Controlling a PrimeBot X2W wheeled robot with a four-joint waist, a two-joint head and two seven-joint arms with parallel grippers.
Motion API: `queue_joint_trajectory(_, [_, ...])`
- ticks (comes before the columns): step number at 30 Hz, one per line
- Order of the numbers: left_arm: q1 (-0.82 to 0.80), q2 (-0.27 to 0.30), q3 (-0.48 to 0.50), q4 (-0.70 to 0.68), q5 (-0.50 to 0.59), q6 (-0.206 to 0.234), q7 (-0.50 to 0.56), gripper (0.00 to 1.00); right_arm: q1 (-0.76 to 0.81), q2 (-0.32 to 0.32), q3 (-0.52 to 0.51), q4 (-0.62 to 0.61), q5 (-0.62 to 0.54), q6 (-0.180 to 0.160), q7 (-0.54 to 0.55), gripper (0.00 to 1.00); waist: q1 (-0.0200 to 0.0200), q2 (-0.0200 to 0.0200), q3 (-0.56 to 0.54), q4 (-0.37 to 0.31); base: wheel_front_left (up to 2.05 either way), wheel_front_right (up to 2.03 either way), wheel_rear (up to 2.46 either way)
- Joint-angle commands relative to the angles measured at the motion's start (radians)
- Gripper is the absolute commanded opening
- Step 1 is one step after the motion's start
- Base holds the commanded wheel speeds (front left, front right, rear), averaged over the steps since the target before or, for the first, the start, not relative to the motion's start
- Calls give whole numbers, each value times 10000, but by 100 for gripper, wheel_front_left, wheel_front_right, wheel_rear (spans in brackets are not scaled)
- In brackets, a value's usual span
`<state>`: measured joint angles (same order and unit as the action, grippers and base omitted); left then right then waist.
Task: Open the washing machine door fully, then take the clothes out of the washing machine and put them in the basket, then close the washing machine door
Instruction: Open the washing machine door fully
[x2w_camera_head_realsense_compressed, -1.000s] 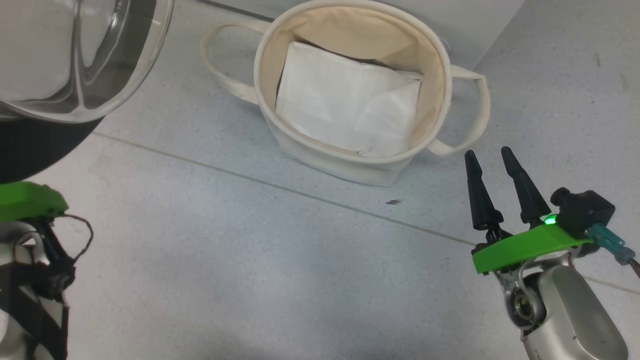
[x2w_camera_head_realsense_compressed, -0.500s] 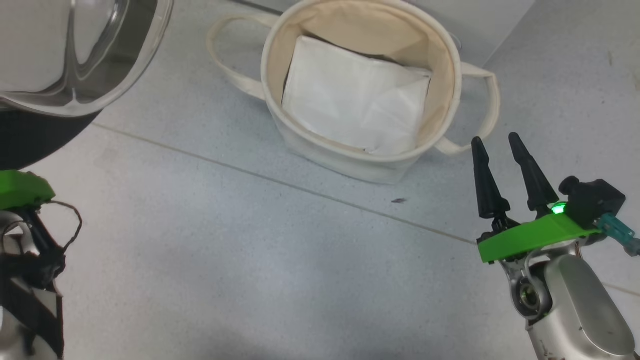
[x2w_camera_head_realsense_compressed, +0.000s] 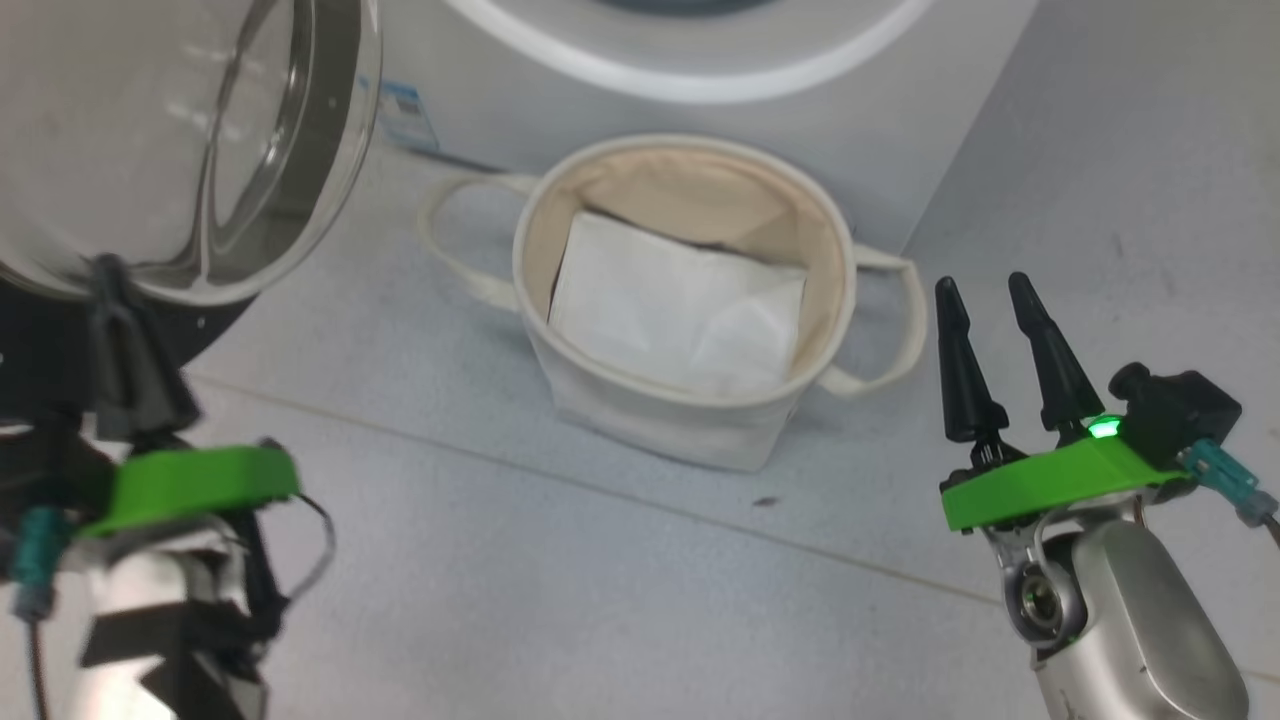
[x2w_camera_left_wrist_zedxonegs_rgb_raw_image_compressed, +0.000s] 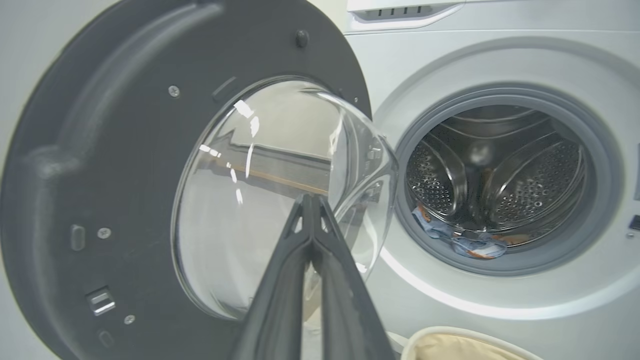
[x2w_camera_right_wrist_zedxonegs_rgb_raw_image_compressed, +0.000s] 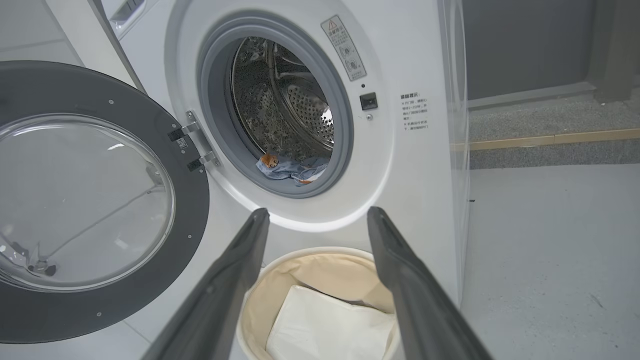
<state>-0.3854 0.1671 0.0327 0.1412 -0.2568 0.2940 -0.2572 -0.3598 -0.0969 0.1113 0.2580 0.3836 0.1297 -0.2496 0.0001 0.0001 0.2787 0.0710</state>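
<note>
The washing machine door (x2w_camera_left_wrist_zedxonegs_rgb_raw_image_compressed: 100, 175) stands swung open to the left, its glass bowl (x2w_camera_head_realsense_compressed: 180, 150) bulging outward. My left gripper (x2w_camera_head_realsense_compressed: 108, 275) is shut and empty, its tips (x2w_camera_left_wrist_zedxonegs_rgb_raw_image_compressed: 310, 200) in front of the lower part of the bowl. Inside the washing machine (x2w_camera_right_wrist_zedxonegs_rgb_raw_image_compressed: 400, 165), the light blue clothes (x2w_camera_right_wrist_zedxonegs_rgb_raw_image_compressed: 290, 167) with an orange-brown print lie at the drum's front lip (x2w_camera_left_wrist_zedxonegs_rgb_raw_image_compressed: 465, 242). The off-white basket (x2w_camera_head_realsense_compressed: 690, 440) sits on the floor right before the machine. My right gripper (x2w_camera_head_realsense_compressed: 980, 283) is open and empty to the right of the basket, its fingers (x2w_camera_right_wrist_zedxonegs_rgb_raw_image_compressed: 240, 280) spread above it.
A flat white folded sheet (x2w_camera_head_realsense_compressed: 670, 310) lies in the basket. The grey tiled floor (x2w_camera_head_realsense_compressed: 560, 600) runs in front of the machine, with a small dark speck (x2w_camera_head_realsense_compressed: 768, 500). A raised ledge with a wooden strip (x2w_camera_right_wrist_zedxonegs_rgb_raw_image_compressed: 550, 137) lies to the machine's right.
The head camera has tilted up, bringing the machine's front into view. My left gripper has risen from the lower left edge to in front of the door's glass. The right gripper has also risen, still open.
</note>
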Motion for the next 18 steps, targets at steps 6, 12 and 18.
queue_joint_trajectory(6, [828,-289,-670,-845,3,-705,-45,0,406,221,151,-770,-360,10,-122,100,-1,-1,-1399,-411,0,0,0])
queue_joint_trajectory(12, [1503,-567,-1669,-1073,-16,-1227,121,0,931,366,27,-1119,-356,10,-122,100,-1,-1,-2031,-619,0,0,0])
queue_joint_trajectory(18, [2060,-670,-2309,-928,53,-1377,394,0,1439,438,-93,-1063,-528,10,-122,100,-1,-1,-2404,-864,0,0,0])
